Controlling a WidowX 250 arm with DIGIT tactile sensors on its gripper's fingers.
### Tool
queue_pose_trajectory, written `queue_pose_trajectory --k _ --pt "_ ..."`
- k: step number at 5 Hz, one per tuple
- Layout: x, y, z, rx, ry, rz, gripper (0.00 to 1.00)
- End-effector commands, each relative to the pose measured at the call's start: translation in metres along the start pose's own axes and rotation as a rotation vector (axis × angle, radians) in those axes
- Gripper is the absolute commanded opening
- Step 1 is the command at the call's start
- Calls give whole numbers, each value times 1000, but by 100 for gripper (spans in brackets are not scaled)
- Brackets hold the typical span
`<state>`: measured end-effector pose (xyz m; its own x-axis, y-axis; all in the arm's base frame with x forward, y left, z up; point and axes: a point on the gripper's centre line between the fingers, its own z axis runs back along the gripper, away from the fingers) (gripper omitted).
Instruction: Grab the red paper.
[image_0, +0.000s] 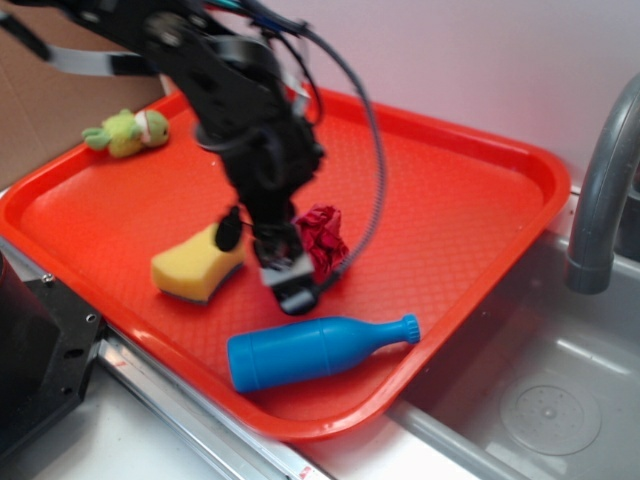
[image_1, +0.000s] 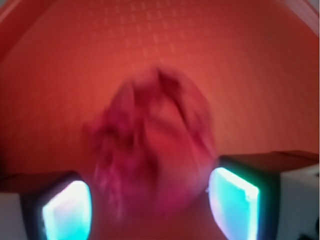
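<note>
Nearest, at lower center of the exterior view, a blue plastic bottle (image_0: 310, 351) lies on its side along the front rim of the orange-red tray (image_0: 470, 200), cap toward the right. Just behind it at center-left sits a yellow sponge (image_0: 197, 267), and right of that the red paper (image_0: 323, 240), a dark crumpled ball on the tray floor near frame center. A small green plush toy (image_0: 127, 131) lies at the upper left of the tray, well apart from the rest. A grey faucet (image_0: 600, 190) rises at the right edge over a steel sink (image_0: 540, 400). The black arm reaches down from the upper left, wrist steeply pitched, cables looping to its right. The gripper (image_0: 285, 280) stands between sponge and paper in that view; in the wrist view its fingers (image_1: 67, 210) flank the blurred paper (image_1: 155, 155), spread apart, jaws not closed on it; contact cannot be told.
</note>
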<state>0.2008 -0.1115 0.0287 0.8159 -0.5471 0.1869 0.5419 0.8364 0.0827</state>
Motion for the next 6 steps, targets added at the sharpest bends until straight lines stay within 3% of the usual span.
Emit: queue_pose_trajectory --k 1,2,3,4,5,6 --pt "25 -7 -19 -19 -33 -8 100" --pt "13 -8 -10 -29 -27 27 0" --pt "2 10 27 -51 -11 95 0" --pt "-20 54 77 -114 -34 366 0" --pt "-59 89 126 -196 95 645 0" --pt "-73 100 155 -198 54 771 0"
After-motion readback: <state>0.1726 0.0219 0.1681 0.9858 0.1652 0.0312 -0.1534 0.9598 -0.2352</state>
